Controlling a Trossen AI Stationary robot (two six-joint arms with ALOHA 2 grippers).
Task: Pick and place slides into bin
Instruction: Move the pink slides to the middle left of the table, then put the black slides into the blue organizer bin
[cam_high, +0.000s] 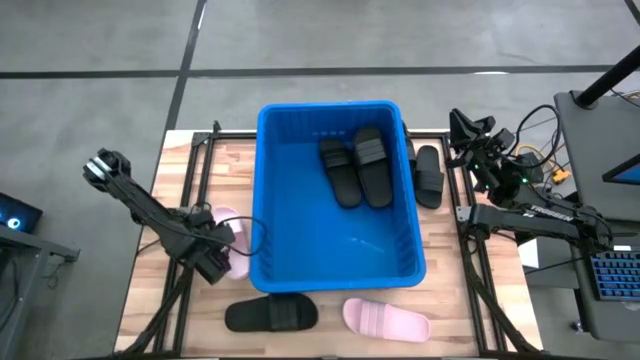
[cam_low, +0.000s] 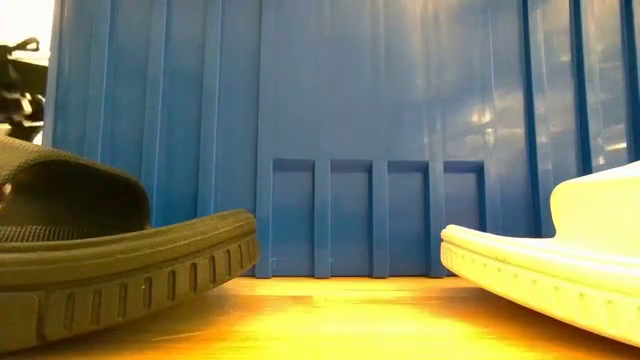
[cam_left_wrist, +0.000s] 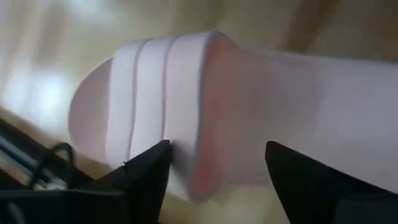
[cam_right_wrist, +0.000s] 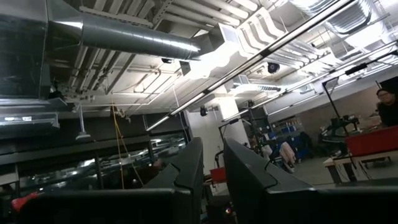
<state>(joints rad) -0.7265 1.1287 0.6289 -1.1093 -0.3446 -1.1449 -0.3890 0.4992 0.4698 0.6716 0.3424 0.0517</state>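
Overhead, the left pincer (cam_high: 222, 253) reaches low over a pink slide (cam_high: 230, 240) beside the blue bin (cam_high: 400, 180), which holds two black slides (cam_high: 355, 166). Low down, another black slide (cam_low: 110, 270) and a pink one (cam_low: 560, 270) are cropped. Left wrist: open fingers (cam_left_wrist: 146, 171) straddle the blurred strap. Right wrist: that pincer (cam_right_wrist: 212, 165), nearly closed and empty, points at the ceiling.

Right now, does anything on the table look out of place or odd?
Nothing looks damaged. Two black slides lie between the bin and the table's right frame; the left gripper straddles a pink slide.
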